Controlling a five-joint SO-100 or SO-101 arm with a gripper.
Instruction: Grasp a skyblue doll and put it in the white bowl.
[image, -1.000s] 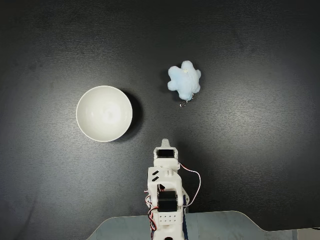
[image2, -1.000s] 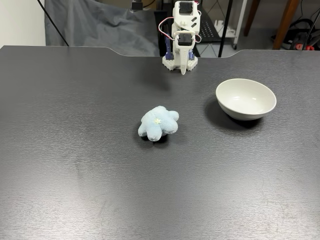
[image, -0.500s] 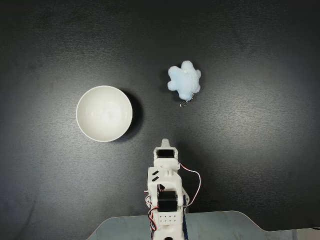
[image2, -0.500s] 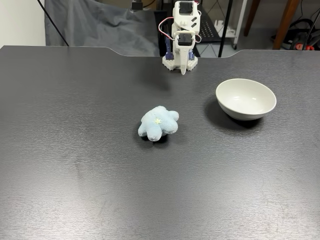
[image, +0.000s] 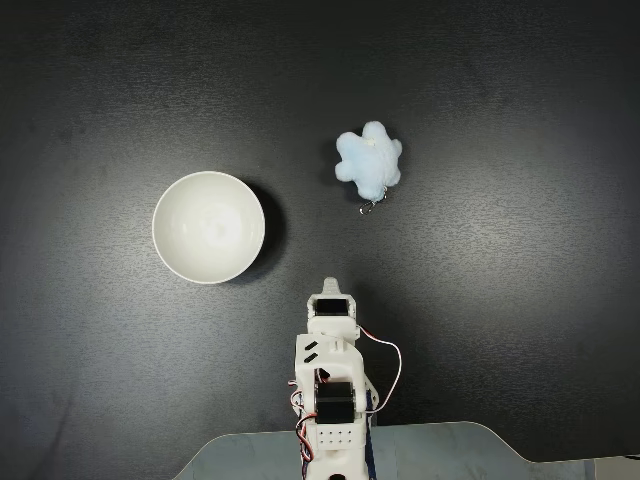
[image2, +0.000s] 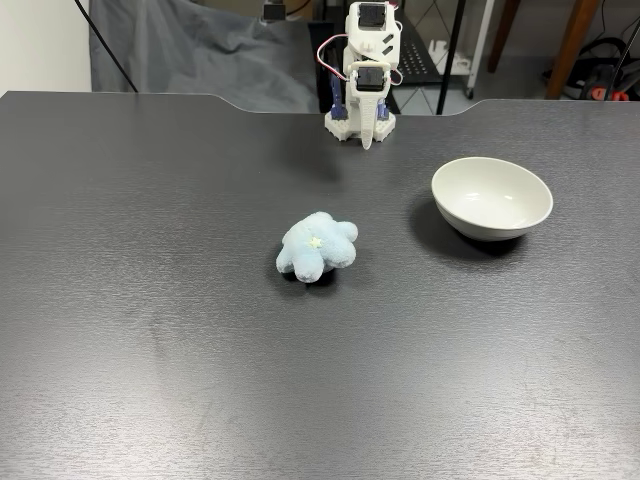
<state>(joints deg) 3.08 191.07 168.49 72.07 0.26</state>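
Arm folded at desk's near edge in overhead-type fixed view — gripper (image: 331, 287) narrow, holding nothing. Skyblue doll (image: 369, 160) mid-desk, ungrasped, key ring toward arm; white bowl (image: 208, 227) well apart, empty — awaiting drop.

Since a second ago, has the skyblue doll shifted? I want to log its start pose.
No. The skyblue doll lies in the same spot relative to the white bowl in both fixed views.
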